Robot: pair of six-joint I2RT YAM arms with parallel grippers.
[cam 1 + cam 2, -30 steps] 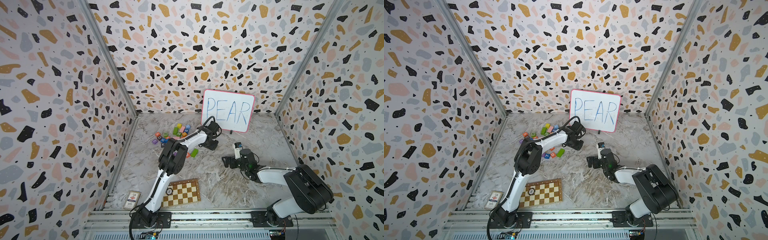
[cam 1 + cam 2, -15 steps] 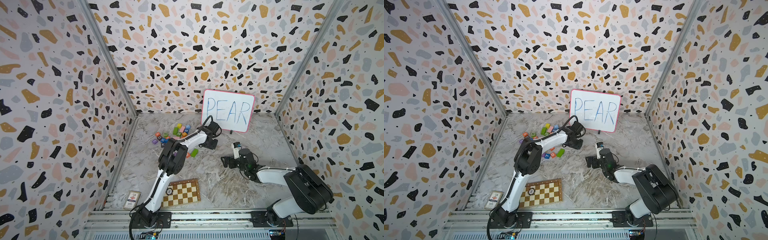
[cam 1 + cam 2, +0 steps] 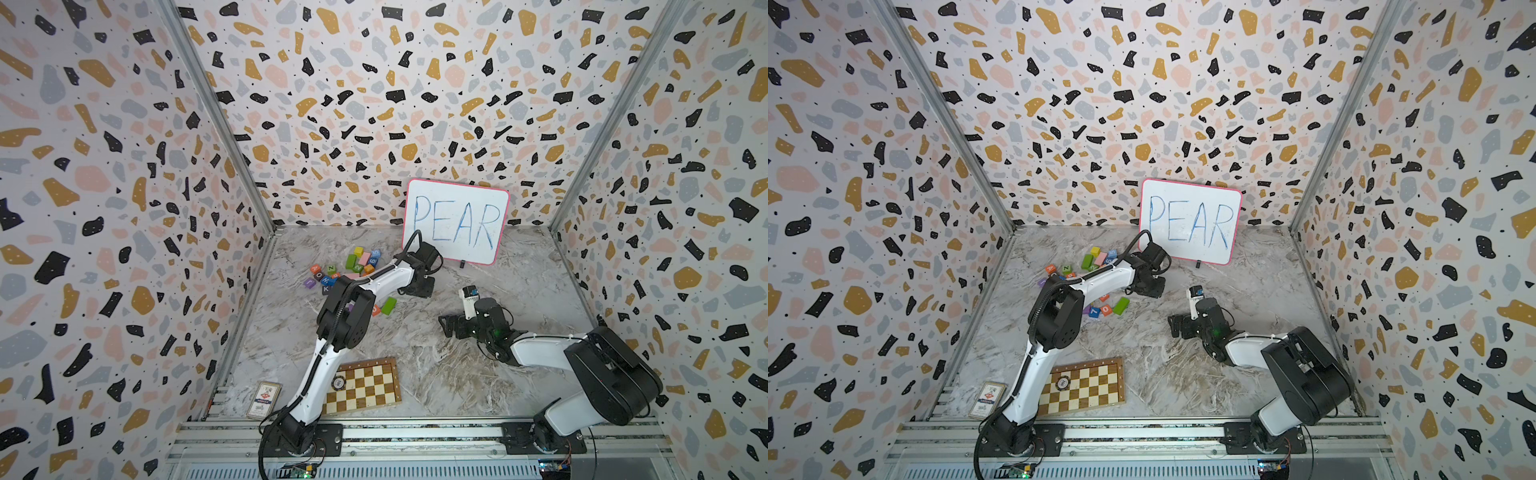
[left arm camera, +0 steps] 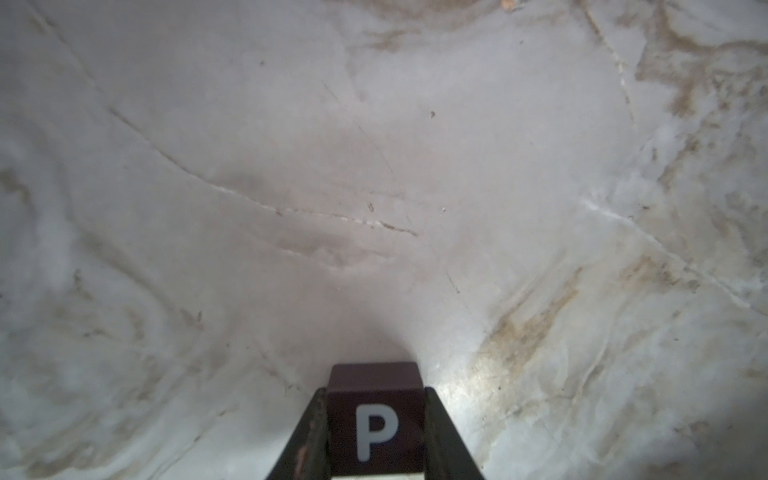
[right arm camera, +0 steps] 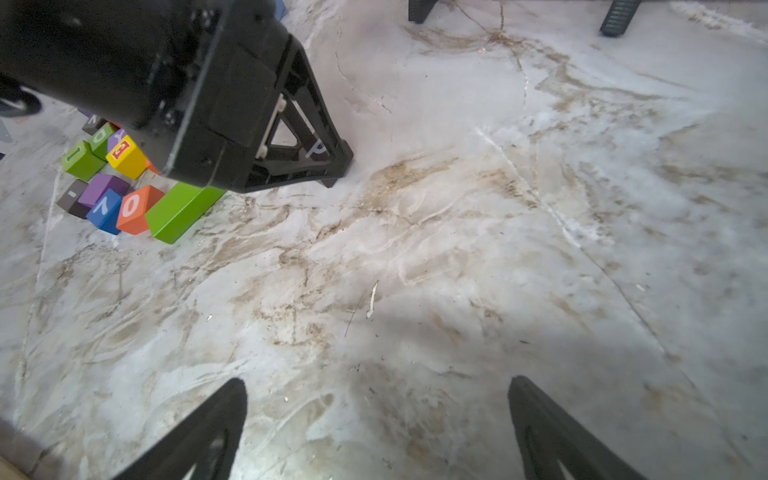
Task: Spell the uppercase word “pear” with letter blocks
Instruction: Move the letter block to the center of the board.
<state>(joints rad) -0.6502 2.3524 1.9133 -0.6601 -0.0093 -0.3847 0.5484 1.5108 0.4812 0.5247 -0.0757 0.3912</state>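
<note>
We see a dark brown P block (image 4: 376,419) with a white letter, a grey marbled floor (image 4: 374,166), and a brown-cream checkered board (image 3: 370,386).

Top cams high, front, whole scene. Wrist cams nr tabletop (image 4: 374,166), share P block (image 4: 376,415).

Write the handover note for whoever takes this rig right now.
Left claw: shut on the P block, down at the bare table beside the pile.
Right claw: open, empty, hovering nearby.
E block (yellow) and A block lie in the pile; the R cannot be picked out.
Done: P picked from the pile.
Left: release P, then set E, A, R in a row after it.
</note>
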